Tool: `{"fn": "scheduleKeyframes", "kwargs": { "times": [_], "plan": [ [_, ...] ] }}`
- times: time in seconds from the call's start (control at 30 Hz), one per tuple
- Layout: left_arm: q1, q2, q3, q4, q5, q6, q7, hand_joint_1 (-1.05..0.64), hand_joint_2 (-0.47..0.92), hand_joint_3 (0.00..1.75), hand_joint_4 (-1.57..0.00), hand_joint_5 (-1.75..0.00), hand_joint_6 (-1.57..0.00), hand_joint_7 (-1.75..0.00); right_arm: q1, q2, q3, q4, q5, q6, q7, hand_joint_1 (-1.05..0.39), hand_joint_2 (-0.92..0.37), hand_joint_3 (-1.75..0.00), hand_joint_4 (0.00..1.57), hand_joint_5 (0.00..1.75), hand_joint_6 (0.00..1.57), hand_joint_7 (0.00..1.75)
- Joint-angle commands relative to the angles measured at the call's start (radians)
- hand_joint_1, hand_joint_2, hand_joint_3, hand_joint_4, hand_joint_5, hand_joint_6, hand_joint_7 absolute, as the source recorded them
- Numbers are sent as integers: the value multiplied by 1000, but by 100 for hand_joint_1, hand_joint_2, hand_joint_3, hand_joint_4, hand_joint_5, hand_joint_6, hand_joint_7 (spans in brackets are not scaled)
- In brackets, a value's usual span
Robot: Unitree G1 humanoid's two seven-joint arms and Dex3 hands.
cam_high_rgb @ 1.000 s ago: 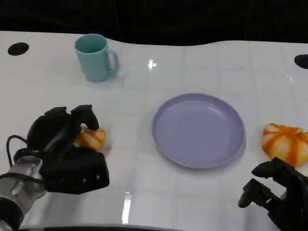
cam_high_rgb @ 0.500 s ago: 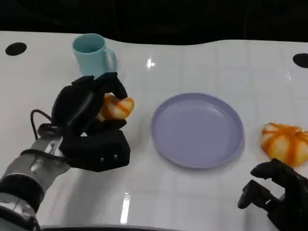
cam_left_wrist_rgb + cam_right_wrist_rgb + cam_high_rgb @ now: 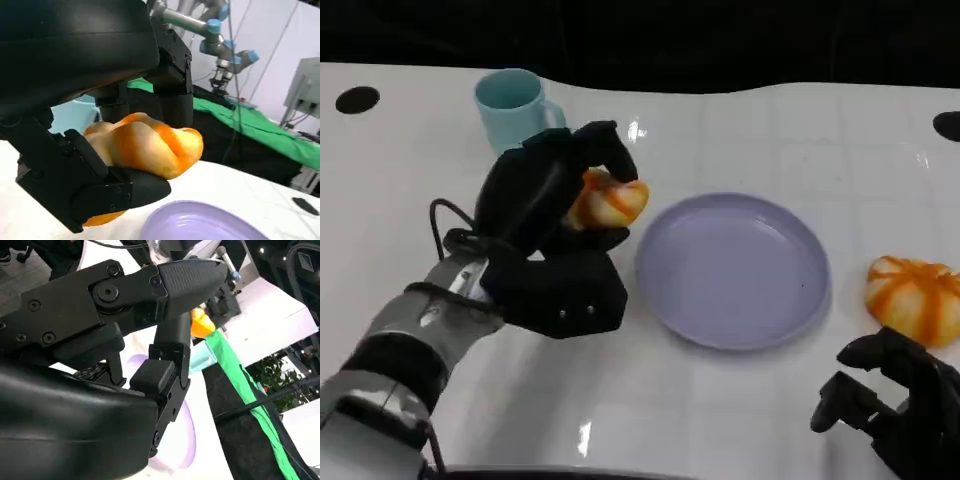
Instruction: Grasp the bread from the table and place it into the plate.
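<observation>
My left hand (image 3: 552,235) holds an orange-striped bread roll (image 3: 608,203) lifted off the table, just left of the lilac plate (image 3: 732,268). Up close in the left wrist view, the same roll (image 3: 145,145) sits between black fingers (image 3: 172,85) above the plate's rim (image 3: 200,226). A second striped bread roll (image 3: 915,298) lies on the table to the right of the plate. My right hand (image 3: 890,405) rests low near the table's front right, holding nothing, its fingers bent. From the right wrist view, a bit of the held roll (image 3: 201,324) and the plate (image 3: 184,440) are visible past the hand's fingers.
A light blue mug (image 3: 512,108) stands at the back left, behind my left hand. Two dark round holes (image 3: 358,100) mark the far corners of the white table (image 3: 740,140). The table's front edge lies close under both arms.
My left hand has lifted the bread roll off the table and carried it up and to the right, toward the plate. The right hand has stayed put.
</observation>
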Motion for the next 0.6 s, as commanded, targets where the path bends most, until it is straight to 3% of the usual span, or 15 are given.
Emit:
{"fn": "scheduleKeyframes", "kwargs": {
  "times": [0.03, 0.4, 0.6],
  "plan": [
    [-49, -26, -19, 30, 5, -21, -32, -12, 46, 128, -91, -175, -70, -175, -9, -14, -9, 18, -6, -22, 16, -52, -92, -21, 73, 152, 84, 92],
    [-121, -93, -74, 87, 17, -61, -108, -21, 50, 132, -89, -175, -73, -175, -5, -9, -2, 5, -13, -22, 12, -52, -92, -21, 74, 151, 83, 93],
    [-145, -132, -97, 106, 28, -54, -170, -24, 54, 121, -91, -175, -75, -175, 0, -7, 0, -3, -9, -21, 12, -51, -92, -22, 72, 151, 81, 93]
  ]
}}
